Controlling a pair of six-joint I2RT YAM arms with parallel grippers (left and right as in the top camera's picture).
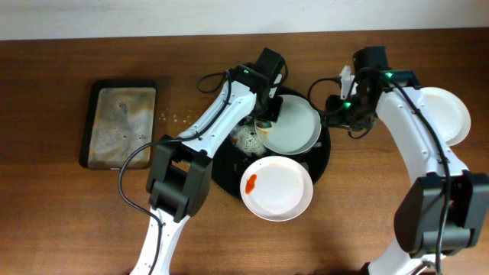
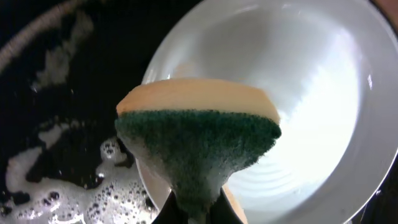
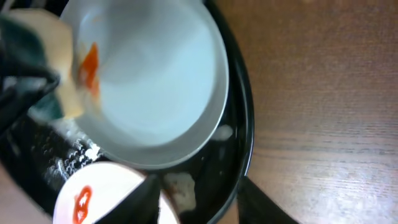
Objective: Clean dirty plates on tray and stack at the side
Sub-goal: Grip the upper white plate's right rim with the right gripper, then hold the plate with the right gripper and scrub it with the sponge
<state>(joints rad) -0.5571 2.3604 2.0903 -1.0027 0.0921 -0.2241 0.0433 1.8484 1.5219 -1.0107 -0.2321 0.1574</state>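
Left wrist view: shows the left gripper [image 2: 199,213] clenched on a sponge [image 2: 199,143], yellow with a green scouring face, poised at the left edge of a pale plate [image 2: 298,93]; cannot tell whether touching. Places that plate on the far side of the black tray [image 1: 325,156], with suds [image 2: 93,199] on the tray to its left. Picks out, from the right wrist, an orange-red smear [image 3: 90,62] on it just beside the sponge. Finds the right gripper [image 3: 199,202] at the tray's right rim, released, fingers spread, grasping nothing. Counts a second plate [image 1: 276,187], smeared, on the tray's near side, and a third plate [image 1: 447,114], plain, on the table at far right. Looks like the scrubbing step. Next: press the green face onto the smear, rub it off, then carry the plate right to the stack.
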